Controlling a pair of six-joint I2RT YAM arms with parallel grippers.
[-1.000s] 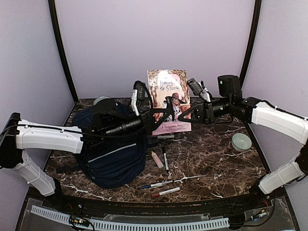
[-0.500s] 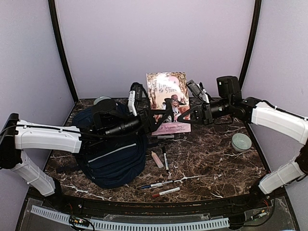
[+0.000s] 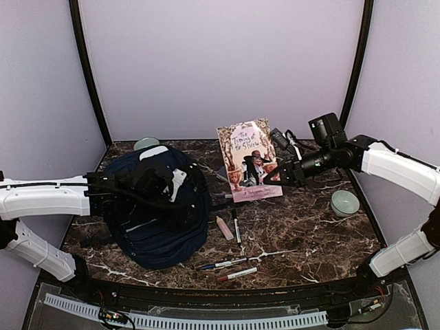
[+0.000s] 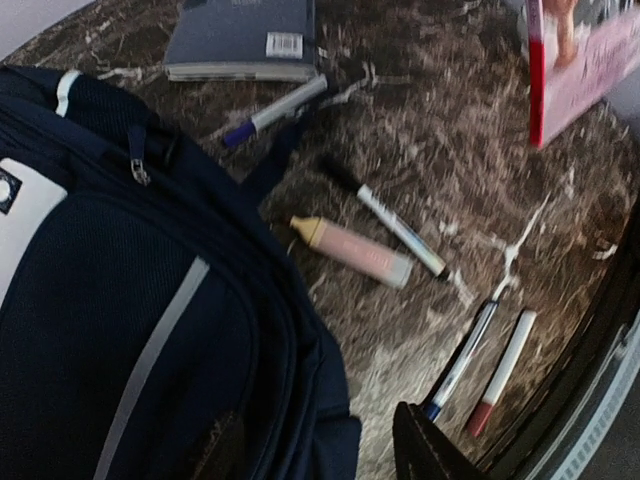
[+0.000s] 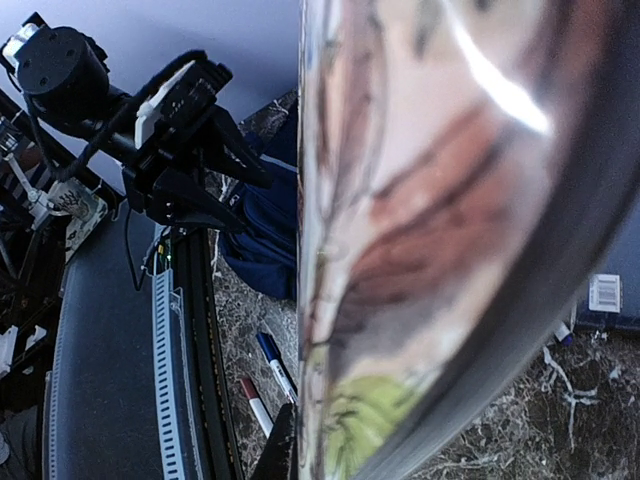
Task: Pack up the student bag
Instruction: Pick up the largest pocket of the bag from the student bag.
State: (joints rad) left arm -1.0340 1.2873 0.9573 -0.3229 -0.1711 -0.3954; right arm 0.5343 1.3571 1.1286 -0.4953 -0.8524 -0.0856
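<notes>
Top external: right end effector (image 3: 282,172) pinches glossy rectangular book (image 3: 247,158); left end effector (image 3: 180,192) spread above soft navy student bag (image 3: 161,240).

Pens (image 3: 236,227) before book (image 3: 251,161), right of bag (image 3: 165,237)

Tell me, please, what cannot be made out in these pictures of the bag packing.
Whether the student bag is unzipped: top view, the left arm lies across it.
One tip of the right claw: top view, behind the paperback; right wrist view, only blurred cover.
Most of the navy book: left wrist view, cut off by the top edge.
Lettering on the pens: all views, too small.
</notes>
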